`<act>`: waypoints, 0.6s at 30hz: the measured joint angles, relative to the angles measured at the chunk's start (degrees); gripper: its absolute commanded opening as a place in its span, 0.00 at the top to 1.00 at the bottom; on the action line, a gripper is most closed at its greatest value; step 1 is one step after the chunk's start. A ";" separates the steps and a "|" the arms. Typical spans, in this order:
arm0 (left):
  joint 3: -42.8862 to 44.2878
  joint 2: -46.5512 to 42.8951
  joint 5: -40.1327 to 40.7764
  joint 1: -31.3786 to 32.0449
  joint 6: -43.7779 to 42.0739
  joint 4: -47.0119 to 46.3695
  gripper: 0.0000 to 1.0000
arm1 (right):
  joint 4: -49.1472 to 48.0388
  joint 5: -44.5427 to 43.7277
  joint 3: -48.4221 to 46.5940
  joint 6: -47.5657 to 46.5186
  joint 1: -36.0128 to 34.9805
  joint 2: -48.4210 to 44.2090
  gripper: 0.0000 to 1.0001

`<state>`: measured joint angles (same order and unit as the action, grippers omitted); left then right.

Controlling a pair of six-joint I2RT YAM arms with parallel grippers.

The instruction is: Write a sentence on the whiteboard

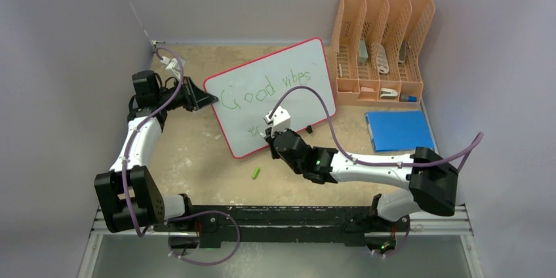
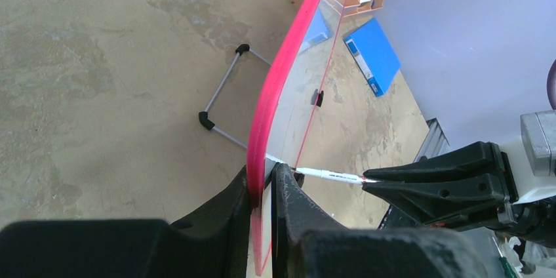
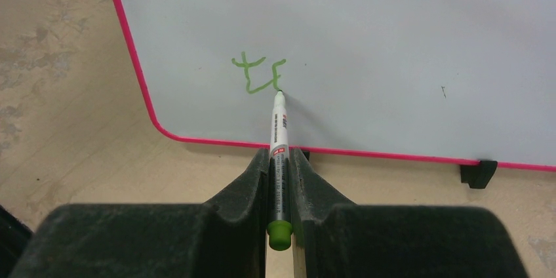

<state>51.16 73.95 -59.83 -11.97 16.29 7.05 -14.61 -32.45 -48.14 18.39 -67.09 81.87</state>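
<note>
1. The whiteboard (image 1: 246,120) stands tilted on the table (image 1: 197,160), propped on a wire stand (image 2: 223,86). The left hand (image 2: 263,176) is clamped on its red left edge.
2. The right hand (image 3: 280,157) is closed on a green marker (image 3: 280,120), whose tip touches the board at the second line of the sentence (image 1: 272,88).
3. Pressing too hard could rock the board back or twist it in the left hand's pinch, skewing strokes.
4. This line sits low, so drifting downward could run letters off the bottom rim.
</note>
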 measured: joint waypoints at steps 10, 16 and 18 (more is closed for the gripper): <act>0.00 0.00 0.02 0.00 0.00 0.00 1.00 | 1.81 -1.33 0.28 0.48 0.94 -0.94 1.00; 0.00 0.02 0.02 0.00 0.00 -0.02 1.00 | 1.77 -1.53 0.28 0.52 1.90 -1.44 1.00; 0.00 0.02 0.02 0.00 0.00 -0.04 1.00 | 1.68 -1.53 0.28 0.48 1.90 -1.44 1.00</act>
<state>51.16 73.97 -59.81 -11.97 16.29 7.01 -12.93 -33.98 -47.86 18.87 -65.19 80.42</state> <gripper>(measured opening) 0.116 0.150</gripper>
